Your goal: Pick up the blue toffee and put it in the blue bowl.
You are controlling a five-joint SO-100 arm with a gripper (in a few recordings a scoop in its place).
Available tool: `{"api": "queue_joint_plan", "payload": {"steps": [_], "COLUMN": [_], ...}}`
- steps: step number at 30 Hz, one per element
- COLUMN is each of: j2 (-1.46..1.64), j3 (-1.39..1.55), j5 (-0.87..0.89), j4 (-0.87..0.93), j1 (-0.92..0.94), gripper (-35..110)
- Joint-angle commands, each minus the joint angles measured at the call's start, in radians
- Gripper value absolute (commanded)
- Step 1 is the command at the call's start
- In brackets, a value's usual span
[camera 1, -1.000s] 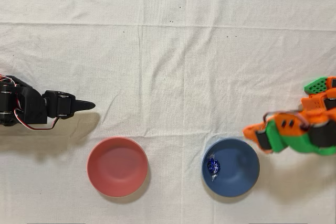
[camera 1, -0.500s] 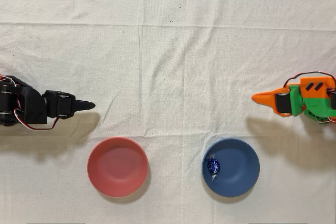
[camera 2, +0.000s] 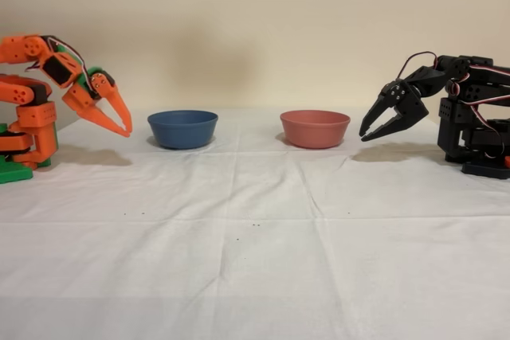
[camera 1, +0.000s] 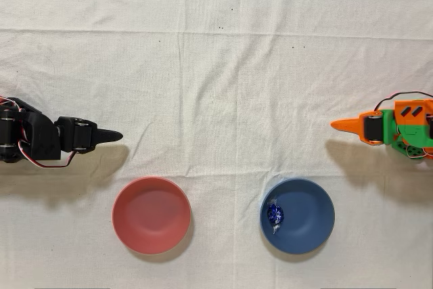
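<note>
- The orange gripper (camera 2: 123,128) is seen in the fixed view with its two fingertips brought together at the tips; nothing is held between them.
- In the overhead view the orange gripper (camera 1: 336,124) is located at the right edge, pointed toward 9 o'clock, clear of the white tablecloth (camera 1: 223,72).
- The blue bowl (camera 1: 312,231) is found at roughly 7 o'clock from the gripper tip in the overhead view, well apart from it.
- The blue toffee (camera 1: 275,214) is seated inside the blue bowl, against the wall at the bowl's 9 o'clock side.
- In the fixed view the blue bowl (camera 2: 182,128) stands near the gripper, at its 3 o'clock.
- A pink-red bowl (camera 1: 151,214) is placed at 9 o'clock of the blue bowl, apart from it.
- The idle black arm (camera 1: 47,141) is positioned at the left edge of the overhead view.
</note>
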Motion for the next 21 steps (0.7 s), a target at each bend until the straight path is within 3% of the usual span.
{"api": "queue_joint_plan", "payload": {"steps": [1,21], "j2": [0.087,0.242], "j3": [0.034,0.153], "j5": [0.011,0.163], "j4": [-0.012,0.137], "j1": [0.011,-0.021], "gripper": [0,0]}}
